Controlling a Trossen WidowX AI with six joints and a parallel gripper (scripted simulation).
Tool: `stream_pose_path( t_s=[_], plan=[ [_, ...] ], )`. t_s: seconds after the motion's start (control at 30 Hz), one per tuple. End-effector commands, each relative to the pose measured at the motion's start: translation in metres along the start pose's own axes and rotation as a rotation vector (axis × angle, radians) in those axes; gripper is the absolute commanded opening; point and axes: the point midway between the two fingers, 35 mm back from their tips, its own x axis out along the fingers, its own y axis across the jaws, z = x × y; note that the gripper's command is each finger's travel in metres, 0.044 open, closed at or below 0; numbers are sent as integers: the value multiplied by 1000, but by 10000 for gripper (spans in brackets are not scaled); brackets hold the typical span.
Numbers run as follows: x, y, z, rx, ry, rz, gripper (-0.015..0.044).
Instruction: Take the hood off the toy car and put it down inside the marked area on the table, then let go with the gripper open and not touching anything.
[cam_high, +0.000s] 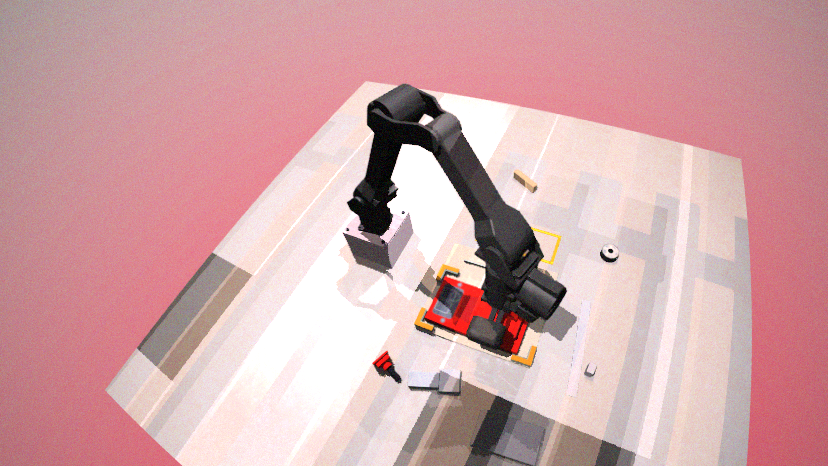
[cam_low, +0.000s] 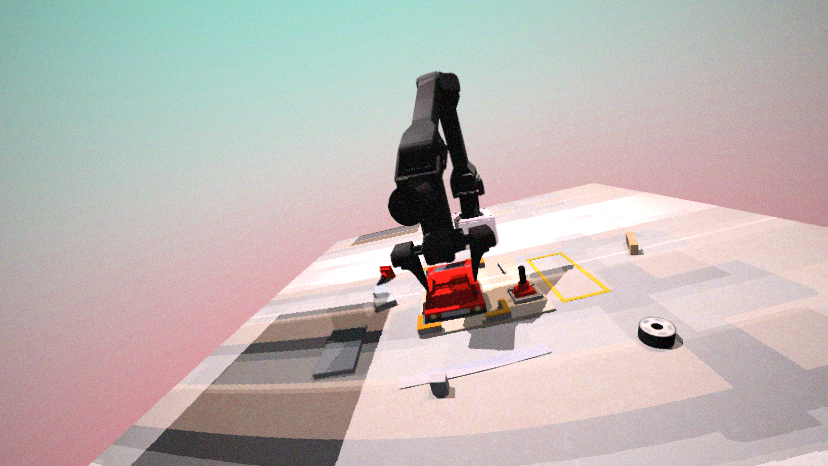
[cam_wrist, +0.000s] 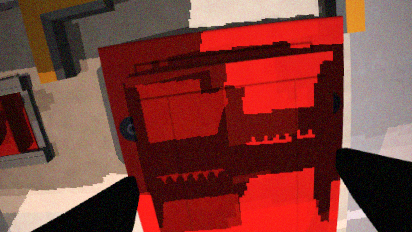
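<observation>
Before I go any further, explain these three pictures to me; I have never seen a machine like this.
The black jointed thing is a robot arm bolted to a table. One picture looks down from above, one from the side, and one from a camera on the arm's wrist. At the arm's tip is a pincer with two dark fingers, spread wide and holding nothing. It hangs over a red toy car set between orange corner brackets. Nearby lie a yellow marked rectangle, a small wheel, a wooden block and grey plates.
</observation>
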Motion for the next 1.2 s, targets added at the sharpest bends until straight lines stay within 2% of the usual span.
stream_pose_path(
  t_s=[0.0,0.03,0.13,0.47,0.83,1.17],
  plan=[
    [3,0,0,3,1,-3,440],
    [3,0,0,3,1,-3,440],
    [1,0,0,0,0,0,361],
    [1,0,0,0,0,0,295],
    [-4,0,0,0,0,0,6],
    [-11,0,0,0,0,0,0]
  ],
)
